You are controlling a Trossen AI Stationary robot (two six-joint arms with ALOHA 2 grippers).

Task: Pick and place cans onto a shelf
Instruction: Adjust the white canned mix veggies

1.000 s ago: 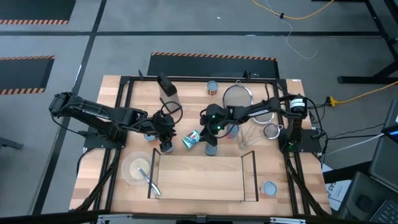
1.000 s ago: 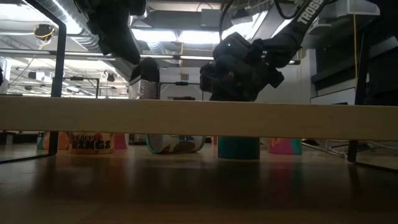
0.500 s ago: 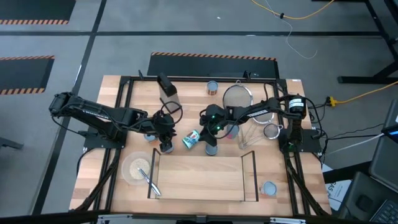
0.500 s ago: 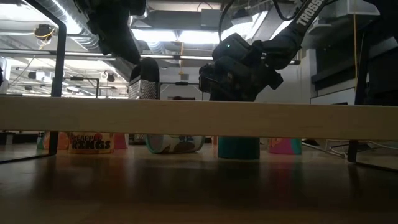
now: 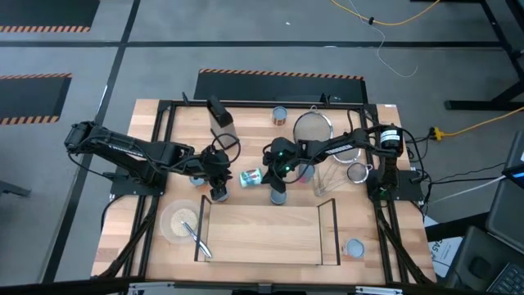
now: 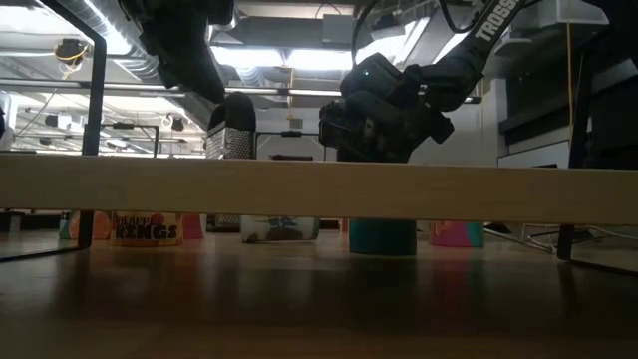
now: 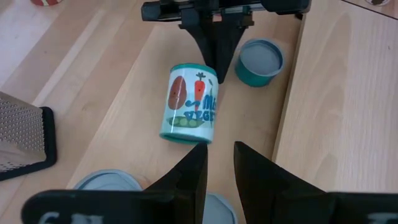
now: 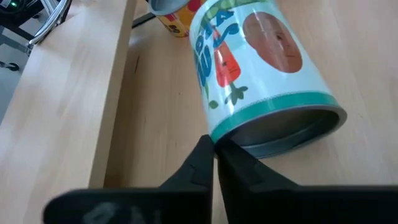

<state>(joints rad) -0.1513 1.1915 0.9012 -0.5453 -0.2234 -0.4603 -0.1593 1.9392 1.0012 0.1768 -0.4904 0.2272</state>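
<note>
Right pincer (image 5: pixel 273 175): held low over the bench (image 5: pixel 246 131), just behind the shelf's back edge; fingers (image 8: pixel 205 163) are seen pressed together, with the fallen can's rim between them.
Fallen can (image 5: pixel 250 177): lies on its side on the bench, a white label with a carrot and teal rims; the rim of its open end is gripped by the tips of the right pincer.
Teal can (image 5: pixel 277 195): stands upright just beside the right pincer, between it and the shelf.
Left pincer (image 5: pixel 219 185): held over the bench on the far side of the fallen can from the right pincer; fingers (image 7: pixel 189 176) are seen slightly apart, nothing between them. The fallen can lies directly ahead of its tips, apart from them.
Shelf (image 5: pixel 262 234): light-wood board with black end uprights, just in front of both pincers; no cans are seen on it.
Other cans: one pale-topped can (image 5: pixel 354 249) stands well to the right pincer's outer side, beside the shelf's end; another (image 5: pixel 280 115) stands well behind it.
</note>
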